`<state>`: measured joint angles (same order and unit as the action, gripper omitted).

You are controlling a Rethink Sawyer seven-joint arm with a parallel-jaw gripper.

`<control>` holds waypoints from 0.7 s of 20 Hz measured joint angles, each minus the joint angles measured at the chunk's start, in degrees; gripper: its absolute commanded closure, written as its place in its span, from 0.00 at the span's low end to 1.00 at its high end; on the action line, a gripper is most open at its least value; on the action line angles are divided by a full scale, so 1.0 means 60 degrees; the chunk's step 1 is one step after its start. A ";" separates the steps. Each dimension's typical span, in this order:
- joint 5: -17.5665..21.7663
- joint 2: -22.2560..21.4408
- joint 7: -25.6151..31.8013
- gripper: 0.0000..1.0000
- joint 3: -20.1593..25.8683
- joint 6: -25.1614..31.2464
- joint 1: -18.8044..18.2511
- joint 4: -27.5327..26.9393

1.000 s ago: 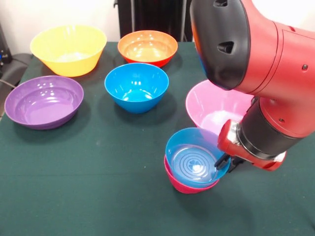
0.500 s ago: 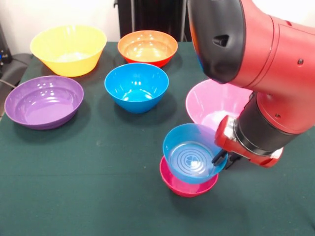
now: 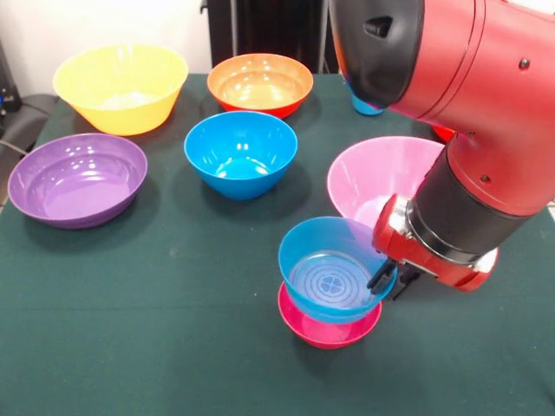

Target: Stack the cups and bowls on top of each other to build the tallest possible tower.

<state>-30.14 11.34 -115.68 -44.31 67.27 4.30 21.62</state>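
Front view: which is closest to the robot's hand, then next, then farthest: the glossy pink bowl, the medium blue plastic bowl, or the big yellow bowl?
1. Glossy pink bowl, just behind the hand.
2. Medium blue plastic bowl, mid-table, further left.
3. Big yellow bowl, far left corner.

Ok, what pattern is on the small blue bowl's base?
Concentric rings on the small blue bowl, front view.

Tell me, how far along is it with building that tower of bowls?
Barely begun. The gripper grips the rim of the small blue bowl, held tilted above the small magenta-red bowl; nothing yet stands stacked by itself. The medium blue bowl, purple bowl, yellow bowl, orange bowl and pink bowl sit apart, unstacked.
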 measured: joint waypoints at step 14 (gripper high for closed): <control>0.0583 -0.0755 0.0000 1.00 0.0520 -0.1614 0.0734 0.2023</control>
<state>-26.64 6.81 -115.68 -41.20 57.58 8.70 33.75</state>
